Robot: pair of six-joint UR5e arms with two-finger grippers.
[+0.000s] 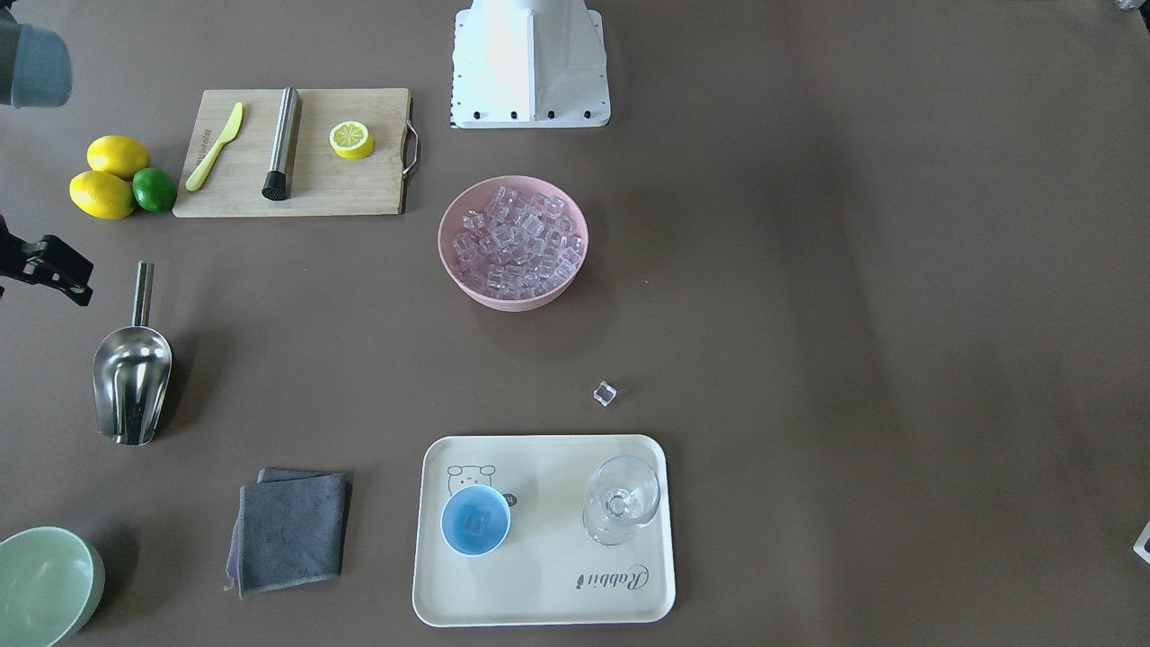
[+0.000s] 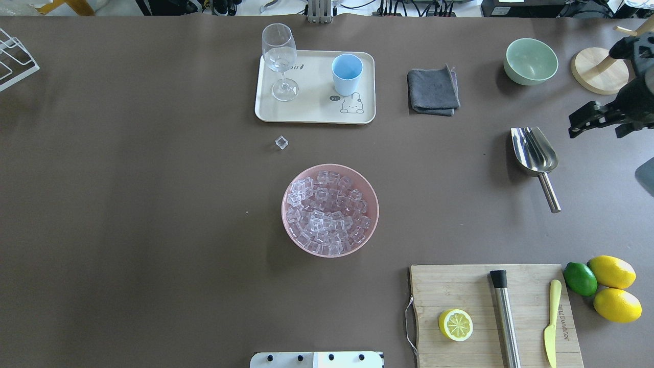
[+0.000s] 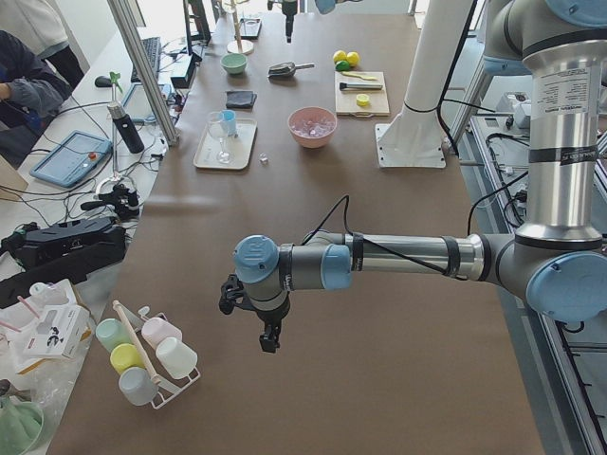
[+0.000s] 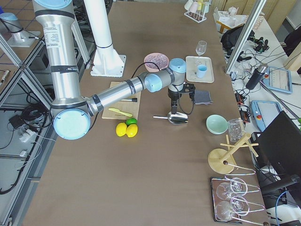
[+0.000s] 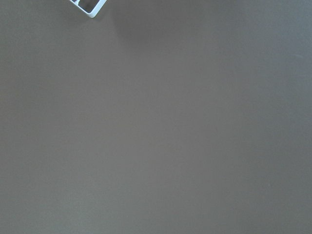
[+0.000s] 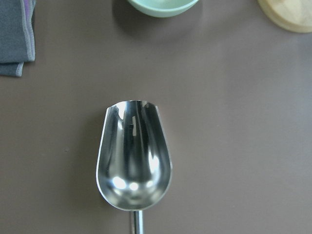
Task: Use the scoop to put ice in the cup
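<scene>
The steel scoop lies empty on the table, trough toward the operators' side; it fills the right wrist view. My right gripper hovers above and just beside it, apart from it, and looks open and empty. The ice fills a pink bowl at mid-table. One loose cube lies between bowl and tray. The light-blue cup stands on a cream tray and seems to hold one cube. My left gripper hangs over bare table far from all this; it is empty, but I cannot tell whether it is open or closed.
A stemmed glass shares the tray. A grey cloth and a pale green bowl lie near the scoop. A cutting board carries a steel rod, a yellow knife and a lemon half; lemons and a lime sit beside it.
</scene>
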